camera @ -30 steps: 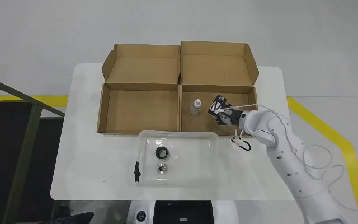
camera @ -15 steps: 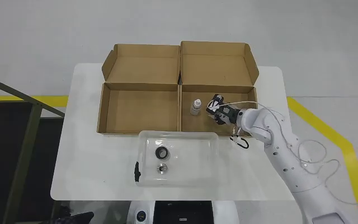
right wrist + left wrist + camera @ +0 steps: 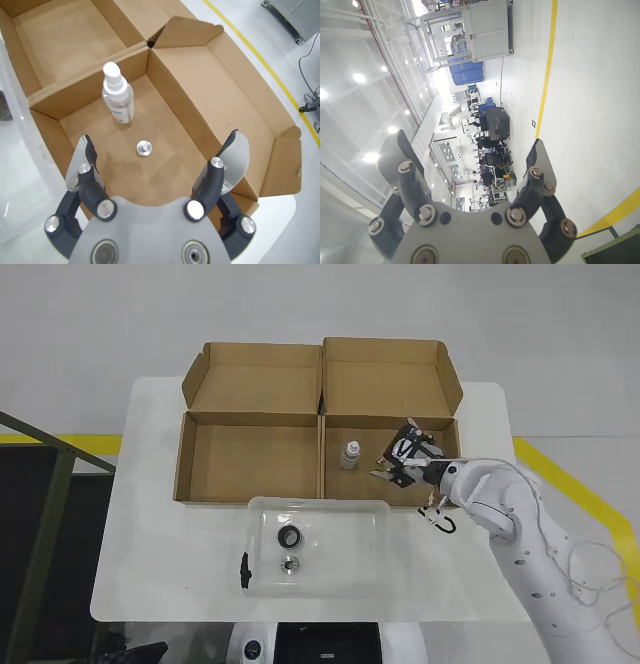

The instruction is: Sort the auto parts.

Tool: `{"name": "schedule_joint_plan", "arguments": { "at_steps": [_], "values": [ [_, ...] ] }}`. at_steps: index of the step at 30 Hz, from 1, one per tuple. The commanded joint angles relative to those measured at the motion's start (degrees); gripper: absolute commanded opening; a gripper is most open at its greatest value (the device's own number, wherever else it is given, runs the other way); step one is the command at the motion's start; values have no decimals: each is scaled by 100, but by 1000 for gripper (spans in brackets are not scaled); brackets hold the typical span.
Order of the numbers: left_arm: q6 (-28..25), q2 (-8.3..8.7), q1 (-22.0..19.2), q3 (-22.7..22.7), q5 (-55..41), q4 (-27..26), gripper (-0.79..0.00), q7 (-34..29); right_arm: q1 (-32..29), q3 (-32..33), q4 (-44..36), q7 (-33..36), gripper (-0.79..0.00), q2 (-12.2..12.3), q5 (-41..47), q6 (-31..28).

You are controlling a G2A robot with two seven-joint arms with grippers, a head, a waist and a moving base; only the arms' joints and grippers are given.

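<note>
The left end effector (image 3: 468, 145) is raised toward the hall, its fingers spread wide with nothing between them.

On the white tabletop (image 3: 150, 514), two open cardboard boxes sit side by side, walls touching. The left box (image 3: 250, 459) shows bare cardboard. In front of the boxes lies a clear bin (image 3: 365, 554), its far rim close to their front walls. A small black part (image 3: 243, 570) lies on the tabletop against the bin's left edge. Inside the bin, toward its left half, are a dark ring (image 3: 290, 536) and, just nearer the robot, a small silver part (image 3: 290, 565).

In the right box (image 3: 350, 484), a clear spray bottle (image 3: 117, 97) with a white cap stands upright near the wall shared with the left box. A small silver disc (image 3: 144, 148) lies flat on the box floor just beside the bottle, apart from it.

The right end effector (image 3: 395, 459) hangs over the middle of the right box, to the bottle's right. Seen from the wrist, the disc lies below the gap between its fingers, which are wide apart and hold nothing.
</note>
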Motion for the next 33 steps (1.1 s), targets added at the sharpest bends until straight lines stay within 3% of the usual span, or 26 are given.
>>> {"name": "schedule_joint_plan", "arguments": {
  "at_steps": [1, 15, 33],
  "values": [
    [0, 0, 0, 0, 0, 0, 0, 0, -153, 81, -252, -60, 0, 18, 11, 0],
    [0, 0, 0, 0, 0, 0, 0, 0, -954, -21, -1375, -652, 0, 62, -98, -97],
    [0, 0, 0, 0, 0, 0, 0, 0, -873, -1564, -1275, -1133, 0, -109, -930, -29]
  ]
}}
